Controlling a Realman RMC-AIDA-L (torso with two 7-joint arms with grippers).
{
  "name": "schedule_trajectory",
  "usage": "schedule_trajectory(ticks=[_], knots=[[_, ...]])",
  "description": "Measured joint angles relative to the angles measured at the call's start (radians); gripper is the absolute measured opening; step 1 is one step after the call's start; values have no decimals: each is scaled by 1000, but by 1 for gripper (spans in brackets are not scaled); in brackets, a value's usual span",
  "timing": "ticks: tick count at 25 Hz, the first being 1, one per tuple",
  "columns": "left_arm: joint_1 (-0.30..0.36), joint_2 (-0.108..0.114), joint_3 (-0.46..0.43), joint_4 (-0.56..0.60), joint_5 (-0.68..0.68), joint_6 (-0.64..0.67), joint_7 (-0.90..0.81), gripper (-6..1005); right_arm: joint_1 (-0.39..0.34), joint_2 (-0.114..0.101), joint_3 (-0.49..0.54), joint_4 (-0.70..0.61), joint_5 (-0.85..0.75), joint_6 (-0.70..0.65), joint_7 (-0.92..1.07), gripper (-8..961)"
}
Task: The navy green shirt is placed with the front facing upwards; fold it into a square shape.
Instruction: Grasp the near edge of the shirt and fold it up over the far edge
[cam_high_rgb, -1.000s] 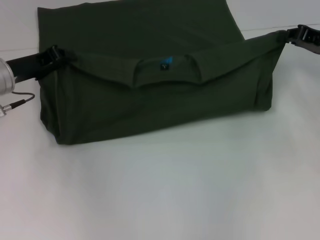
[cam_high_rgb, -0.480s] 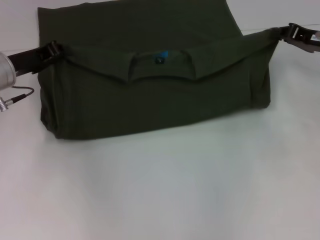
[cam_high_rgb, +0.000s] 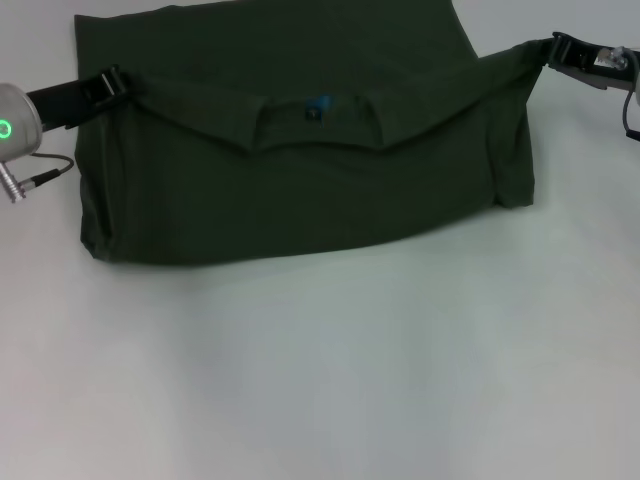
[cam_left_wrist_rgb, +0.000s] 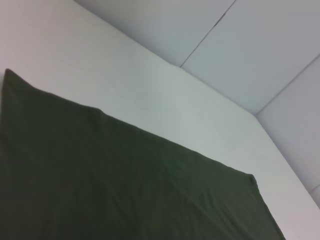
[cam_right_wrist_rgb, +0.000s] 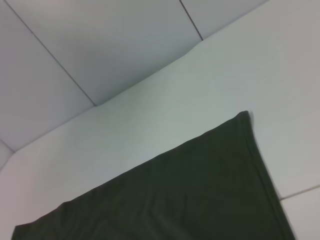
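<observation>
Dark olive cloth, the shirt (cam_high_rgb: 300, 170) lies on the white table (cam_high_rgb: 330, 380), folded over on itself, with the collar edge drawn across the middle and held up at both ends. The far layer lies flat on the table; the near layer hangs from the raised edge down to the fold nearest the camera.

The left gripper (cam_high_rgb: 108, 85) is at the shirt's left shoulder corner, fingers pinched closed on the cloth there. The right gripper (cam_high_rgb: 556, 50) is at the right shoulder corner, likewise clamped on the cloth, which rises to a peak at its tip. The shirt spans the whole gap between the two grippers, and the edge sags slightly in the middle.

The ribbed neck opening (cam_high_rgb: 318, 118) sits at the centre of the held edge. A small blue label (cam_high_rgb: 320, 105) shows inside it; its writing is too small to read. No chest print is in view.

Both wrist views show only a flat expanse of the shirt on the table, with wall panels beyond.
</observation>
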Motion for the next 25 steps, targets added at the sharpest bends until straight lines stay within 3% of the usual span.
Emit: schedule_trajectory(ticks=[14,25], knots=[[2,6,0,8,0,-5,-6,24,84,-14,-75,14,-4,67,-13,53],[2,6,7,9,0,2,-3,65,88,-16,-94,17,-4,101,-12,54]])
